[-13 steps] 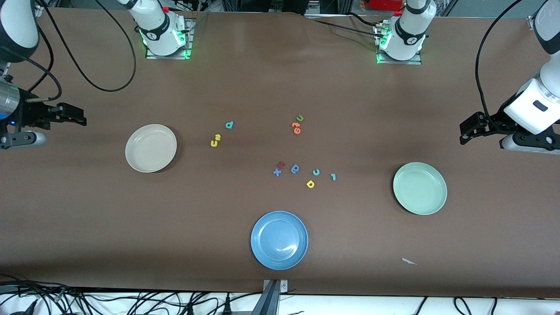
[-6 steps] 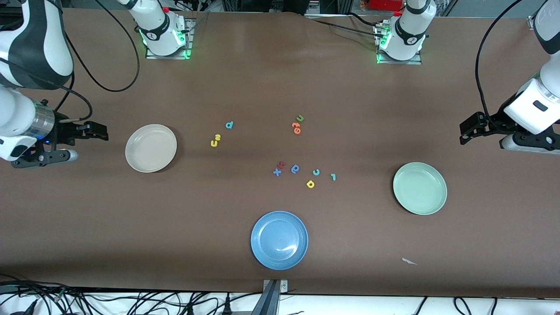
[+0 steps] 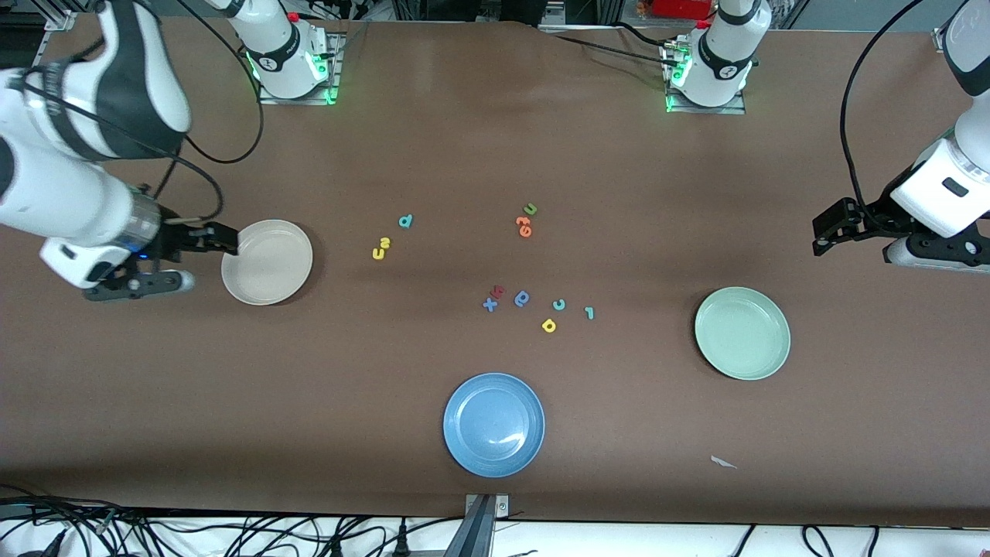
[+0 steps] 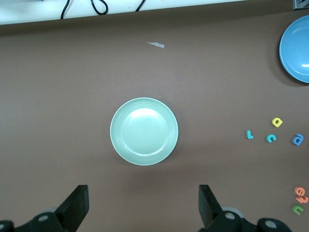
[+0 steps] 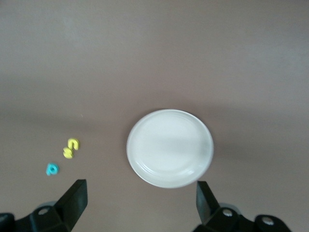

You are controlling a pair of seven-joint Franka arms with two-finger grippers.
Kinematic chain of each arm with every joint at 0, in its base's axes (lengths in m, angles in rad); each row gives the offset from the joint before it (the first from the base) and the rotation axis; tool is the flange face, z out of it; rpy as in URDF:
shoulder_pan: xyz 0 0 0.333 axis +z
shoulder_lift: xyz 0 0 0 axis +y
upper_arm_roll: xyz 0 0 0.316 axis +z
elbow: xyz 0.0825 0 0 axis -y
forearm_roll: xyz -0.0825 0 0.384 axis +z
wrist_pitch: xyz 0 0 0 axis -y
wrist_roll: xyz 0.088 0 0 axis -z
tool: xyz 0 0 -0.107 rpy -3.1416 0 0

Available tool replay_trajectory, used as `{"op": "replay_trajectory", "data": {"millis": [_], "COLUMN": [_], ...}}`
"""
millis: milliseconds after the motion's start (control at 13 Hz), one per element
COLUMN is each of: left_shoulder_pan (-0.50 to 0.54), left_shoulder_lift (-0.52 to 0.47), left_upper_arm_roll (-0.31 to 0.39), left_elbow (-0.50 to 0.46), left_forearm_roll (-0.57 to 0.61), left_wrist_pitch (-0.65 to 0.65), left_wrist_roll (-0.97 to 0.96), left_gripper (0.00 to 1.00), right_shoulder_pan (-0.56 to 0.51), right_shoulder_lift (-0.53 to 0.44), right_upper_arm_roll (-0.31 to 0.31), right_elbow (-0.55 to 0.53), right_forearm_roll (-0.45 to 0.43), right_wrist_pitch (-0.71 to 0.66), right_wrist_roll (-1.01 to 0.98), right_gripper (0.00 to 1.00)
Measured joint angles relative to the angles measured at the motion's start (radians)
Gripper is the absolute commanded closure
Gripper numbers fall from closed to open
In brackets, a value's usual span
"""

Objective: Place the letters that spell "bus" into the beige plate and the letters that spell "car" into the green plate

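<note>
Right gripper (image 3: 232, 240) hangs over table (image 3: 433, 155) at beige plate (image 3: 267, 261) edge, arm reaching in from right arm's end; fingers wide apart, holding nothing. Left gripper (image 3: 821, 234) waits over left arm's end, wrist tilted, fingers wide apart, empty.

Plates: 3, i.e. beige, green plate (image 3: 742, 333), blue plate (image 3: 493, 425); all empty. Teal b (image 3: 405, 221), yellow u+s pair (image 3: 380, 248) lie near beige plate. Teal c (image 3: 558, 305), teal r (image 3: 588, 312), yellow a (image 3: 548, 326) lie mid-table.
</note>
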Motion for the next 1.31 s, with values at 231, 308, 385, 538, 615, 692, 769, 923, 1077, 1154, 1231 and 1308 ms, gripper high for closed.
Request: {"op": "replay_trajectory", "data": {"millis": [231,308,385,538,615,692,769,923,1077,1154,1231,1308], "left_shoulder_pan": [-0.003,-0.005,-0.008,-0.016,-0.027,-0.039,-0.05,-0.071,-0.126,-0.161,-0.196,-0.229], "left_shoulder_lift": [0.001,0.005,0.013,0.038,0.053,0.074,0.104,0.183,0.261,0.296,0.329,0.361], "left_upper_arm_roll": [-0.003,-0.005,-0.009,-0.03,-0.038,-0.043,-0.045,-0.049,-0.054,-0.056,-0.057,-0.058], "left_elbow": [0.0,0.0,0.0,0.0,0.001,0.003,0.01,0.021,0.025,0.026,0.028,0.028], "left_forearm_roll": [0.0,0.0,0.0,-0.004,-0.012,-0.033,-0.075,-0.144,-0.156,-0.156,-0.156,-0.156], "left_wrist_pitch": [0.0,0.0,0.0,0.002,0.002,0.009,0.026,0.058,0.134,0.157,0.179,0.217], "left_wrist_roll": [0.0,0.0,0.0,-0.009,-0.033,-0.068,-0.105,-0.196,-0.255,-0.289,-0.321,-0.355], "left_gripper": [0.0,0.0,0.0,0.0,0.0,0.0,0.0,0.0,0.0,0.0,0.0,0.0], "right_shoulder_pan": [0.005,0.005,0.005,0.005,0.006,0.006,0.005,0.005,0.005,0.005,0.005,0.006], "right_shoulder_lift": [0.011,0.014,0.016,0.019,0.019,0.02,0.023,0.039,0.052,0.056,0.058,0.058], "right_upper_arm_roll": [0.055,0.069,0.083,0.121,0.138,0.15,0.159,0.179,0.203,0.214,0.225,0.236], "right_elbow": [-0.085,-0.118,-0.157,-0.234,-0.261,-0.28,-0.294,-0.329,-0.388,-0.423,-0.459,-0.49], "right_forearm_roll": [0.0,0.0,0.0,0.0,-0.001,-0.001,-0.001,-0.002,-0.02,-0.035,-0.054,-0.076], "right_wrist_pitch": [0.116,0.167,0.224,0.327,0.359,0.377,0.395,0.459,0.548,0.595,0.639,0.676], "right_wrist_roll": [0.093,0.117,0.137,0.196,0.22,0.235,0.239,0.261,0.295,0.318,0.342,0.372], "right_gripper": [0.0,0.0,0.0,0.0,0.0,0.0,0.0,0.0,0.0,0.0,0.0,0.0]}}
